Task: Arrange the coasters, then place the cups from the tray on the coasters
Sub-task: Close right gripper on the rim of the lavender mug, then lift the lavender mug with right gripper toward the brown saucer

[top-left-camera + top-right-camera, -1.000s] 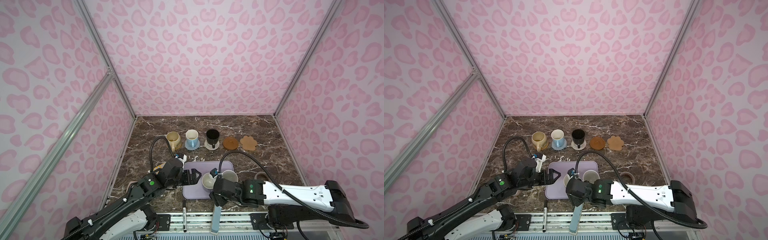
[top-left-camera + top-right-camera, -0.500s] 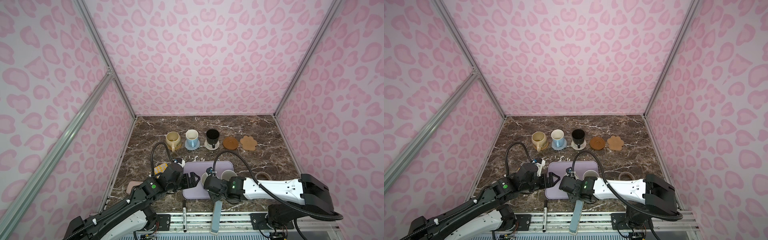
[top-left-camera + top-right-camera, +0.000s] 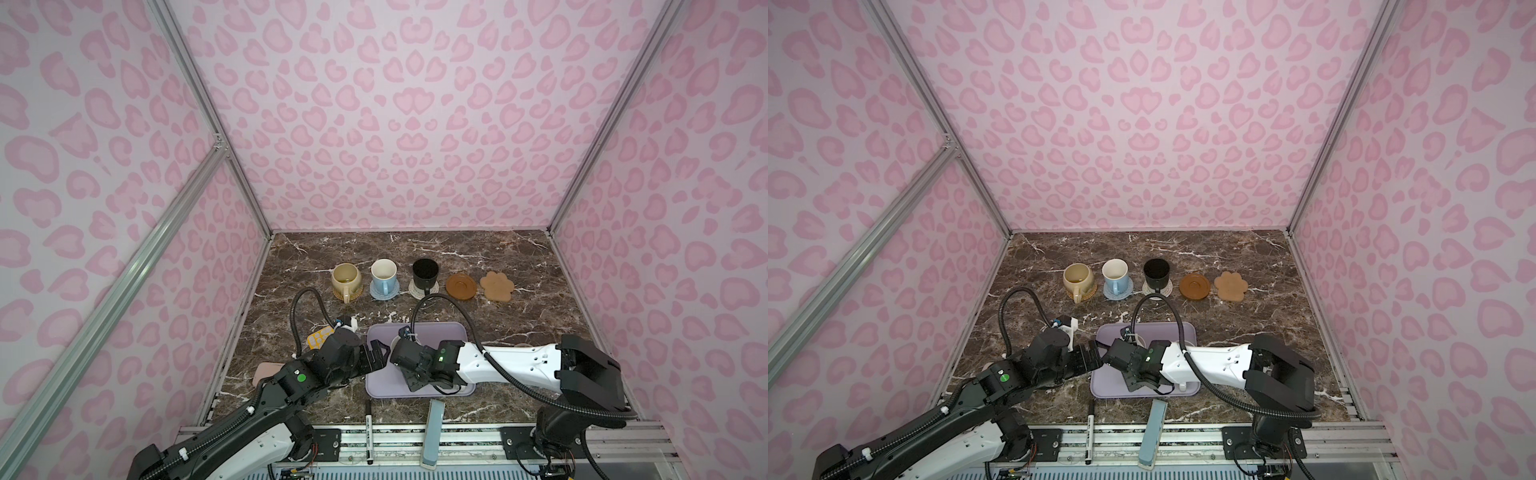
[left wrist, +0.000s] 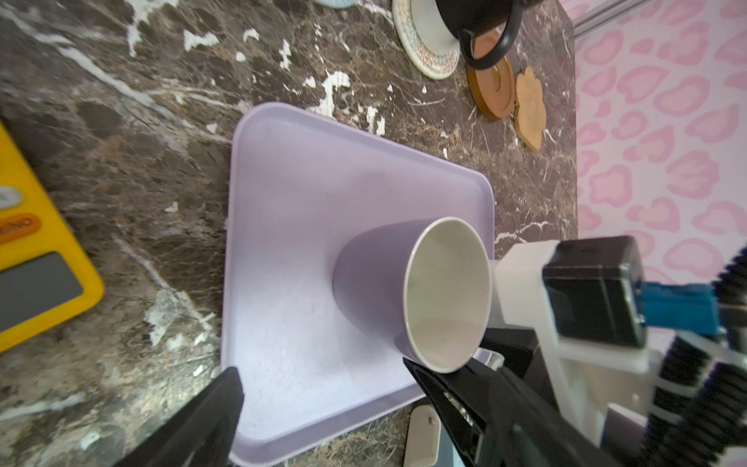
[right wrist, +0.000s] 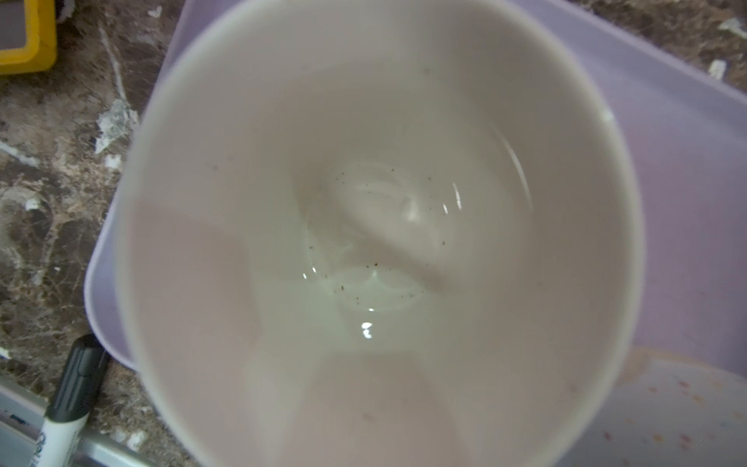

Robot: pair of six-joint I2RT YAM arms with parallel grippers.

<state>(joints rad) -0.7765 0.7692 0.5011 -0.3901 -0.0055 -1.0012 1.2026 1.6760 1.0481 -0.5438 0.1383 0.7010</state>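
At the back, a beige-yellow cup (image 3: 346, 276), a light blue cup (image 3: 383, 272) and a black cup (image 3: 425, 272) each stand on a coaster. The brown disc coaster (image 3: 461, 286) and paw coaster (image 3: 497, 286) are bare. The lavender cup (image 4: 372, 275) stands on the lavender tray (image 4: 307, 194). My right gripper (image 3: 397, 358) hangs right over it; its wrist view looks straight into the cup (image 5: 364, 202) and shows no fingers. A white speckled cup (image 5: 667, 420) sits beside it. My left gripper (image 4: 335, 396) is open at the tray's left edge, empty.
A yellow calculator (image 4: 36, 258) lies left of the tray. A black marker (image 3: 368, 432) and a grey-blue bar (image 3: 434, 432) lie at the front edge. Pink walls close in the left, back and right sides. Both arms crowd over the tray (image 3: 440, 332).
The right arm has moved a little left and lowered its gripper over the lavender cup. The left gripper has drawn back slightly toward the tray's left edge.
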